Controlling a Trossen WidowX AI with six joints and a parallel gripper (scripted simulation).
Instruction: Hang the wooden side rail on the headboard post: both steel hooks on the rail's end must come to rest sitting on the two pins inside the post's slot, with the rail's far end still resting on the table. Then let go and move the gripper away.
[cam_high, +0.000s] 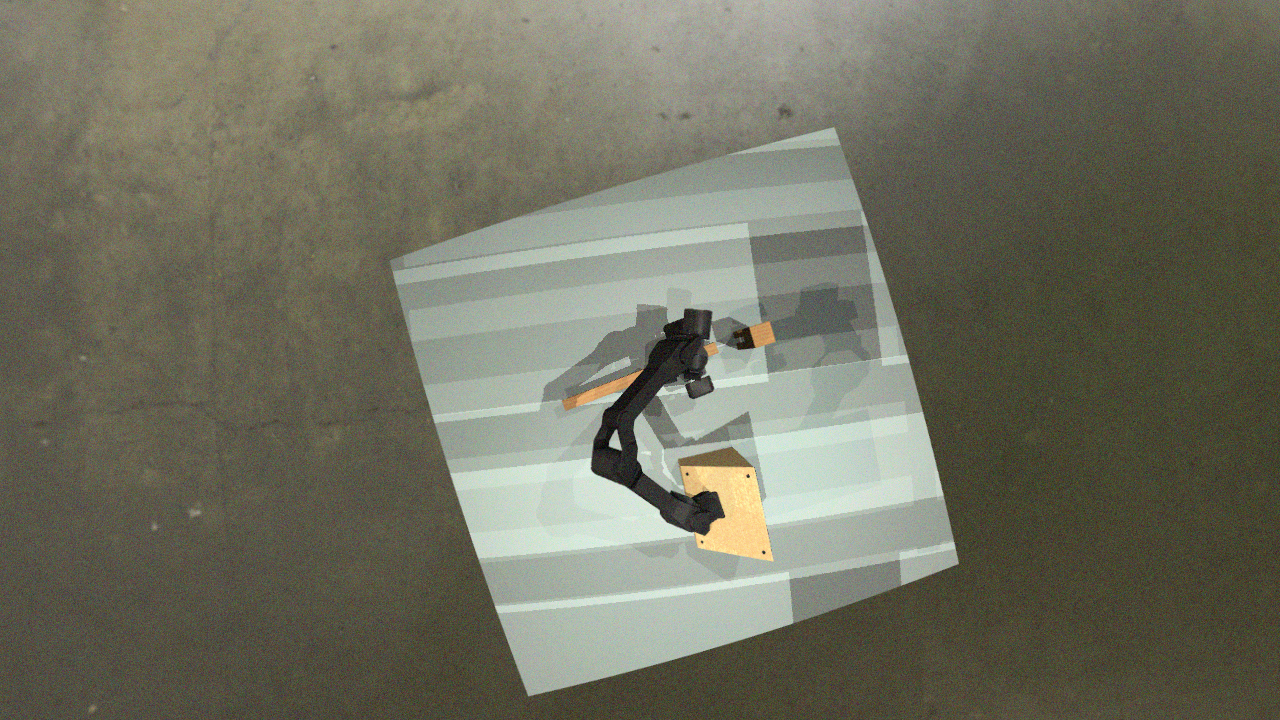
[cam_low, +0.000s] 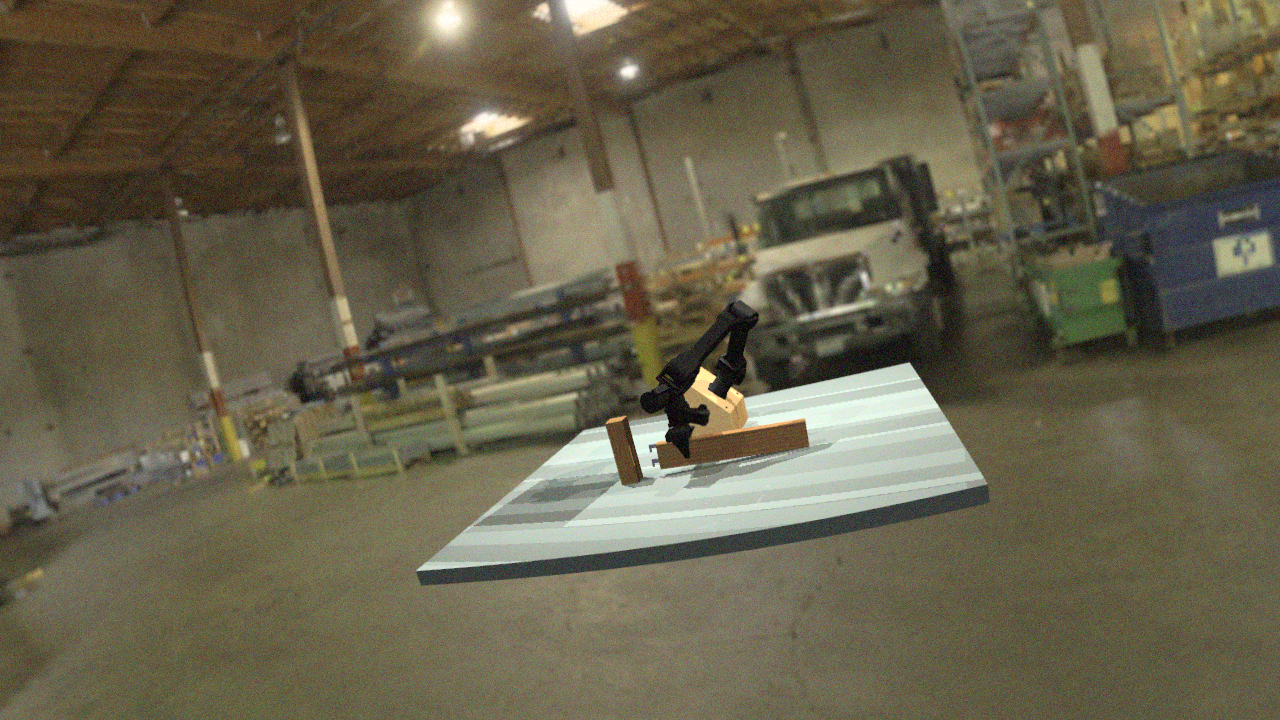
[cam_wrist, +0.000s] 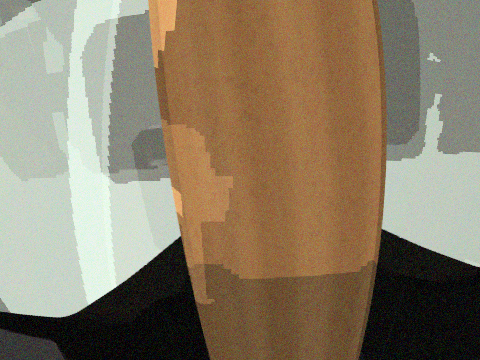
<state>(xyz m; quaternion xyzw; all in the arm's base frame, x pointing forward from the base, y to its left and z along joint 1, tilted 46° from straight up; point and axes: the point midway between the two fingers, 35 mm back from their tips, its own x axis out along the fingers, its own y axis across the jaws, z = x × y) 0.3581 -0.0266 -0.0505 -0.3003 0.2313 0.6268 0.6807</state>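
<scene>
One long wooden side rail (cam_high: 601, 392) (cam_low: 756, 441) (cam_wrist: 280, 150), probably stiff, moderately light and long enough to swing, runs through the fingers (cam_low: 684, 440). They are partly apart, clamped on its two broad faces near the hooked end, a sensible hold for steering the steel hooks (cam_low: 654, 462). These project just beyond the fingers, apart from the upright headboard post (cam_high: 760, 334) (cam_low: 624, 450). Behind the fingers, the rail's far end lies low over the counter (cam_high: 554, 537) (cam_low: 850, 474); whether it touches is unclear.
</scene>
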